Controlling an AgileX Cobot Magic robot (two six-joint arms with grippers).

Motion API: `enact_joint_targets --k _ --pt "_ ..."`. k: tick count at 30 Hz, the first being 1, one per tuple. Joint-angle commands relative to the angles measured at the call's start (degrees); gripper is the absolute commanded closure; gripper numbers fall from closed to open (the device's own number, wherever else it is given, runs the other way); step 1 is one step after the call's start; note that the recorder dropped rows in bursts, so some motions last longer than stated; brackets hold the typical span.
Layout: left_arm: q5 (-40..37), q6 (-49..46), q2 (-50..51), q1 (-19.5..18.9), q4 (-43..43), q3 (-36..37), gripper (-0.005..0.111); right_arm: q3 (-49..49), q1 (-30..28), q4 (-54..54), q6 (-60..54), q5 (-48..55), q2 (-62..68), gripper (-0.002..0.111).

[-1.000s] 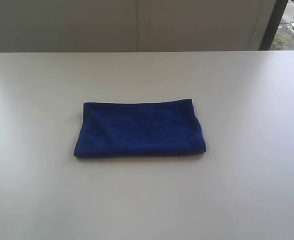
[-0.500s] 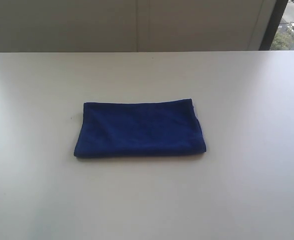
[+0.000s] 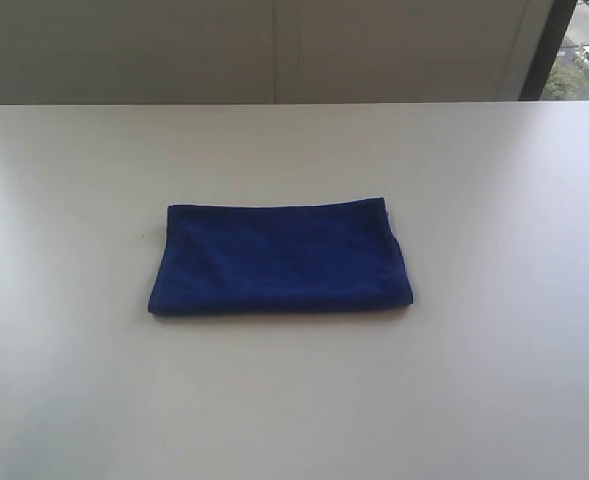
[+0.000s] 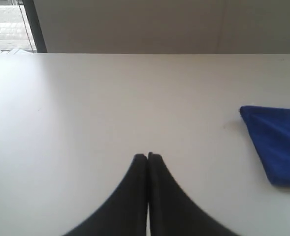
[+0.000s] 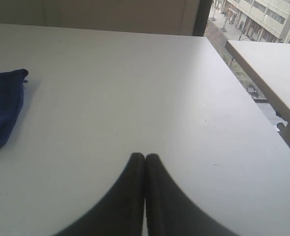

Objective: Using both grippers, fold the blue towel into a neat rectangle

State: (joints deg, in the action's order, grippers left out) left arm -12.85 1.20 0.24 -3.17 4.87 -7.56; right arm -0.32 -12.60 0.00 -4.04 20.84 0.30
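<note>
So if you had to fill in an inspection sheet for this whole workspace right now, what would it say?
Surface: plain white table, flat and smooth.
Job's things: deep blue terry towel, lying folded in a rough rectangle mid-table, nothing touching it.
Clutter: nothing seen.
Grippers: left tool and right tool, both black, fingertips closed together, holding nothing, each over the table off to one side of the towel.
Cables: nothing seen.
Surroundings: pale wall behind the table; window at the far right showing a street; a second white tabletop in the right wrist view.
</note>
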Motion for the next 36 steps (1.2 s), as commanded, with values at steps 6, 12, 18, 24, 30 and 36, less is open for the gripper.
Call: enact_joint_targets --k 6,12,18,24,30,36 --pt "0.6 -0.1 -0.2 -0.2 0.6 7.6 0.107 0.3 -0.4 0.0 0.0 -0.9 -0.3 0.108" --pt "-0.9 -0.8 -0.2 -0.2 0.2 7.6 0.107 0.3 -0.4 0.0 0.0 -0.9 -0.3 0.108" --pt "-0.8 -1.2 -0.2 -0.2 0.2 7.6 0.107 0.3 -0.4 0.0 0.0 -0.9 -0.3 0.108" --pt "-0.7 -1.2 -0.2 -0.2 0.2 7.6 0.107 0.3 -0.4 0.0 0.0 -0.9 -0.3 0.108" --pt "-0.7 -1.2 -0.2 -0.2 0.2 7.6 0.107 0.3 -0.4 0.0 0.0 -0.9 -0.3 0.108" --pt "-0.7 -1.2 -0.2 -0.2 0.2 7.6 0.107 0.3 -0.4 0.0 0.0 -0.9 -0.3 0.108"
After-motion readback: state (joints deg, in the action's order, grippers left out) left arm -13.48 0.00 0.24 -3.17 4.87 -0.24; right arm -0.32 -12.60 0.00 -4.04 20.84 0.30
